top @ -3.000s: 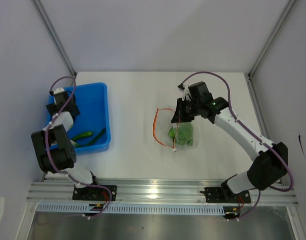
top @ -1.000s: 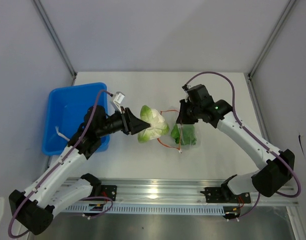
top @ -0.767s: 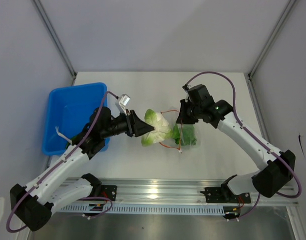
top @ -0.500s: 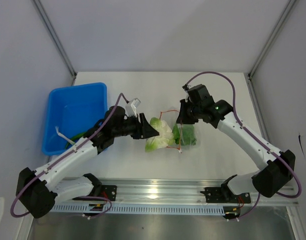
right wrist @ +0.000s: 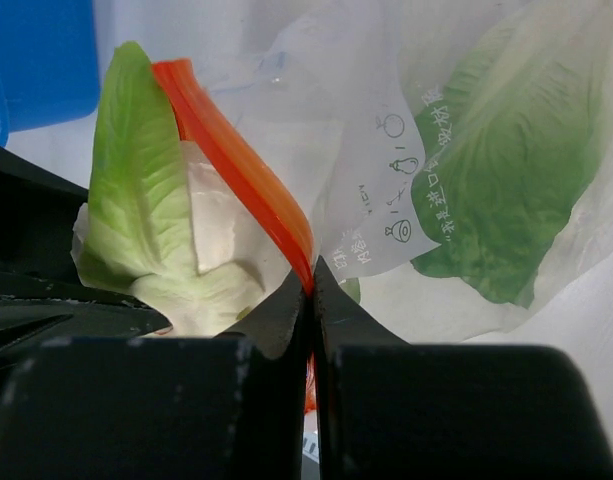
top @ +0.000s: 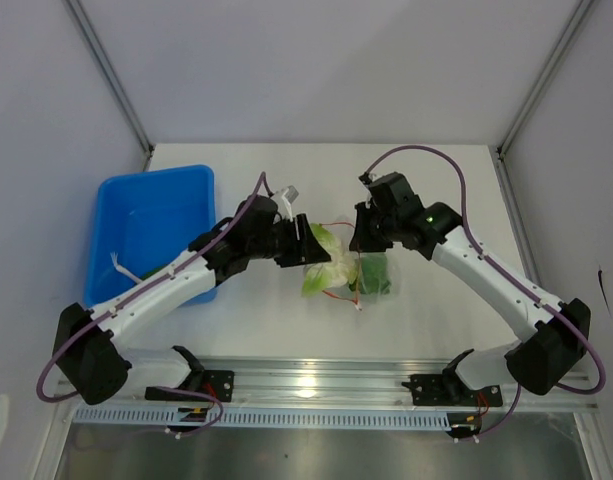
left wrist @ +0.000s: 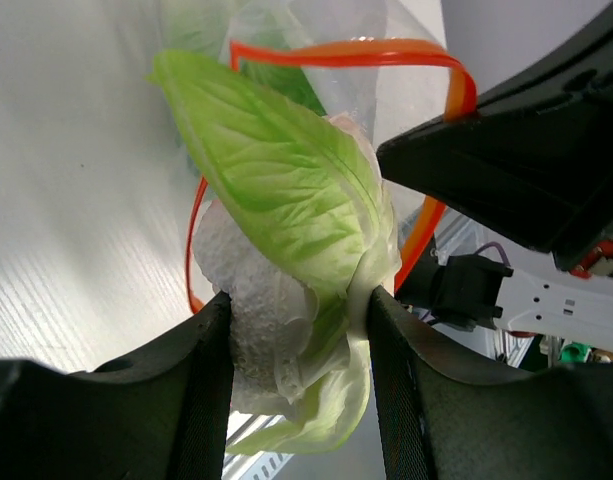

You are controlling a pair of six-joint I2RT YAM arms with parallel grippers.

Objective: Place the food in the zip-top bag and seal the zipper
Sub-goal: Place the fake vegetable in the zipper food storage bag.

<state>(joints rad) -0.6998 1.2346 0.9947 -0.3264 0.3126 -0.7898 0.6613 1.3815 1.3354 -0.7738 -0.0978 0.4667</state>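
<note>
Left gripper (left wrist: 296, 345) clamped on a pale white-and-green leafy piece (left wrist: 286, 200), white stalk end between the jaws, leaf tips pointing to the back and the front-left. Right gripper (right wrist: 309, 300) pinched tight on the zipper (right wrist: 236, 140), lifting the orange strip so the zip-top bag (right wrist: 456, 110) gapes toward the left. Leafy piece sits just beside the strip. Bag rests mid-table (top: 436, 180), well right of the blue bin (top: 146, 225). One darker green leaf (right wrist: 506, 180) inside the bag.

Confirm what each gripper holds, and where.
Left gripper clamps the leafy vegetable at its white base; right gripper pinches the orange zipper strip of the bag.
</note>
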